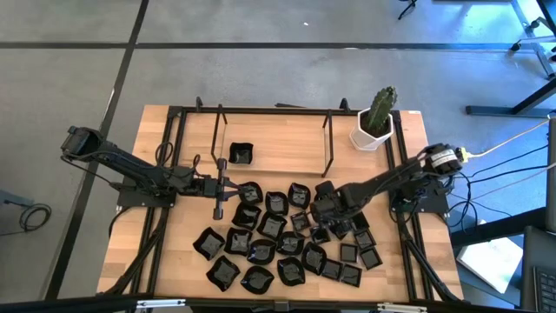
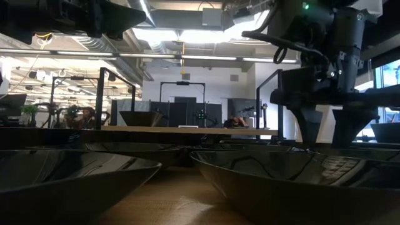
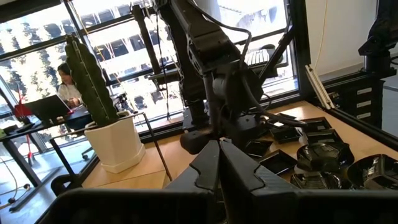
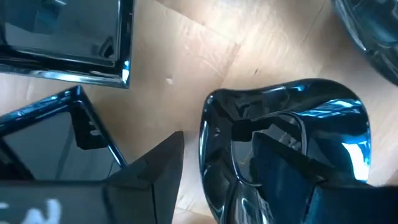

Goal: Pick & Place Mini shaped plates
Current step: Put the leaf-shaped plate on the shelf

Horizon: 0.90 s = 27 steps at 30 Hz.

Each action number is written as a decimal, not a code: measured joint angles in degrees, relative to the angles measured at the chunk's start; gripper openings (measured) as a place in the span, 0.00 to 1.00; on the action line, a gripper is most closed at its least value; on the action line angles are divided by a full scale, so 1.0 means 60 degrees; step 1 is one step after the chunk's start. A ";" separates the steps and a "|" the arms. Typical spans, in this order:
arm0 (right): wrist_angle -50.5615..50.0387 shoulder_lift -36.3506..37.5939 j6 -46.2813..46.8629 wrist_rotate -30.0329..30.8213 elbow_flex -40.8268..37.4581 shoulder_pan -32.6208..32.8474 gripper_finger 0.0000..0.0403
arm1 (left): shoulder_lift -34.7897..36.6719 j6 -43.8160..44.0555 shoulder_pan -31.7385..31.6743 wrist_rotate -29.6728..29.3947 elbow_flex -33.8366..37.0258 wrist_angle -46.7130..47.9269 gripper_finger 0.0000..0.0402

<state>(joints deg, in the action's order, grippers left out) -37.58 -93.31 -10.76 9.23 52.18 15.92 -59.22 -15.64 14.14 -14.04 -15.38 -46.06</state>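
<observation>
One wavy plate (image 4: 283,149) sits directly under the right pincer (image 4: 230,180), fingers spread astride its rim; left pincer (image 1: 219,185) pressed together, farther off.

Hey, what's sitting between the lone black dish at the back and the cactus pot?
In the high view, only bare wood and one upright of the black metal frame lie between the lone dish and the cactus pot.

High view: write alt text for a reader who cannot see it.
Seen from above, the right gripper is down, open, among a cluster of mini shaped plates on a wooden table. The left gripper, shut and empty, sits at the cluster's left edge. One black plate lies apart; a white pot with a cactus stands at the far right corner.
</observation>
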 joint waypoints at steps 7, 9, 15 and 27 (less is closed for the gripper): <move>-0.0016 -0.0042 0.0018 -0.0083 0.0007 -0.0059 0.35 | 0.0000 -0.0005 -0.0002 0.0000 0.0000 0.0000 0.01; -0.0022 -0.0045 0.0079 -0.0080 0.0007 -0.0055 0.29 | 0.0000 -0.0007 -0.0002 0.0000 0.0000 0.0000 0.01; -0.0121 -0.0049 0.0179 0.0209 0.0007 -0.0078 0.10 | 0.0000 -0.0004 -0.0001 0.0000 0.0000 0.0000 0.02; -0.0582 0.0624 0.0726 -0.0085 0.0277 -0.0028 0.04 | 0.0000 -0.0007 -0.0002 0.0000 0.0000 0.0000 0.02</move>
<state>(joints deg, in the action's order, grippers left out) -41.07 -89.56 -6.41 8.72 53.84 15.76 -59.22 -15.68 14.13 -14.04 -15.38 -46.06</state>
